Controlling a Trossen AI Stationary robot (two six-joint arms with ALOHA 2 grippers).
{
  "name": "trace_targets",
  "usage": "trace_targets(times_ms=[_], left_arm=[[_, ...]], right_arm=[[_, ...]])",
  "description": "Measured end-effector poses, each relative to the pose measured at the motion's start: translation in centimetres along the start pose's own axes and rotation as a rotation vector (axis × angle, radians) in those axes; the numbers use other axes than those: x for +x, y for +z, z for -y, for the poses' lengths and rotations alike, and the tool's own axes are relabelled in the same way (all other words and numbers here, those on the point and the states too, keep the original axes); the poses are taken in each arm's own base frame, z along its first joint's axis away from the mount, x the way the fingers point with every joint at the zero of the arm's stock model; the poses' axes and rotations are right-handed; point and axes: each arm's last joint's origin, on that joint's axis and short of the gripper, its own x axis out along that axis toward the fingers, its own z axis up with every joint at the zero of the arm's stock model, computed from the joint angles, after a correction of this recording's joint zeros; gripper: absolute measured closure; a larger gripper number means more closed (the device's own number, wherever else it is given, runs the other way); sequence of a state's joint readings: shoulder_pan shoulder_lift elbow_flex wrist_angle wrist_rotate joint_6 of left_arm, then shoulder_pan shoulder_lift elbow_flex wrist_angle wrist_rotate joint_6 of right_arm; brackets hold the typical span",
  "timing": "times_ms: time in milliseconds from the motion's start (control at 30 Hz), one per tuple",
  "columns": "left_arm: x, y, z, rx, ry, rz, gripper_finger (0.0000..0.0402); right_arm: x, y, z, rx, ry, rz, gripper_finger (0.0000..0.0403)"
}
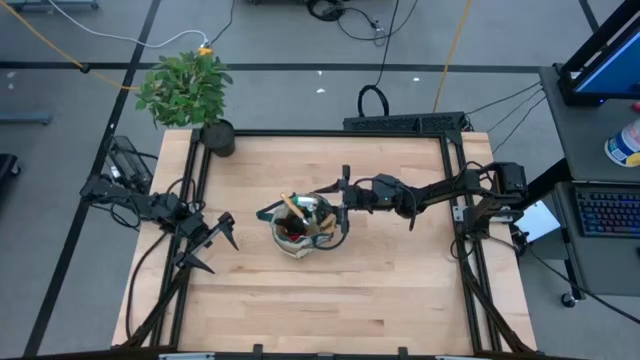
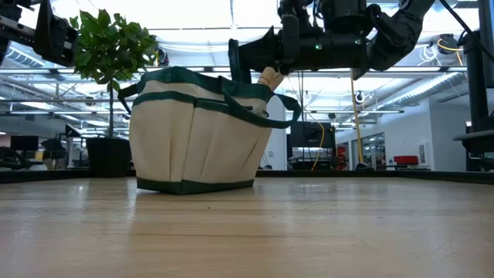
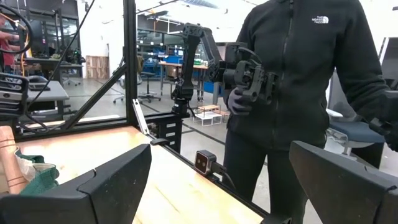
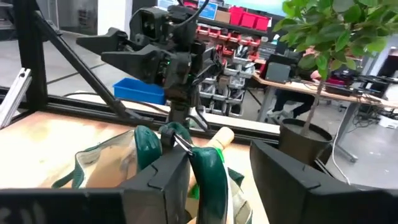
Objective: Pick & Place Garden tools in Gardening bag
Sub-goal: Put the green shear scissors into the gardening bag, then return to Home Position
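Note:
The beige gardening bag (image 1: 300,228) with dark green trim stands upright on its base at the table's middle; it also shows in the low view (image 2: 197,131). Several tools stand in it, among them wooden handles (image 1: 293,207) and one handle end (image 2: 269,77) that sticks out at the top. My right gripper (image 1: 343,200) is open just above the bag's right rim. In its wrist view a green loop handle (image 4: 208,171) and a wooden handle (image 4: 219,138) lie between its fingers. My left gripper (image 1: 218,240) is open and empty, left of the bag. My right gripper has one finger (image 4: 158,180) close against the bag's green loop handle (image 4: 205,163), coming level from the table's right side. I cannot tell whether it touches it.
A leafy potted plant (image 1: 188,88) in a black pot (image 1: 217,137) stands at the table's far left corner. A black frame (image 1: 452,190) runs along the table's edges. In the left wrist view a person in a black jacket (image 3: 298,68) stands beyond the table.

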State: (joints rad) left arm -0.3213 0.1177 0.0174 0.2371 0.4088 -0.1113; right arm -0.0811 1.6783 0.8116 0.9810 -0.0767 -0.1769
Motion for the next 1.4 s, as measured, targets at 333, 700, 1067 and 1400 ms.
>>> trace_targets(times_ms=[333,700,1067,1400], left_arm=[[0.0,0.0,0.0,0.000,0.000,0.000,0.0011],[0.0,0.0,0.0,0.000,0.000,0.000,0.0011],[0.0,0.0,0.0,0.001,0.000,-0.001,0.0011],[0.0,0.0,0.0,0.004,0.000,-0.002,0.0011]], right_arm=[[-0.1,-1.1,-0.4,0.010,0.030,-0.114,0.0236],[-0.2,-1.8,-0.5,0.017,0.045,-0.199,0.0236],[-0.4,-2.3,-0.6,0.057,0.048,-0.257,0.0236],[-1.8,-0.5,-0.4,0.052,0.062,-0.333,0.0236]])
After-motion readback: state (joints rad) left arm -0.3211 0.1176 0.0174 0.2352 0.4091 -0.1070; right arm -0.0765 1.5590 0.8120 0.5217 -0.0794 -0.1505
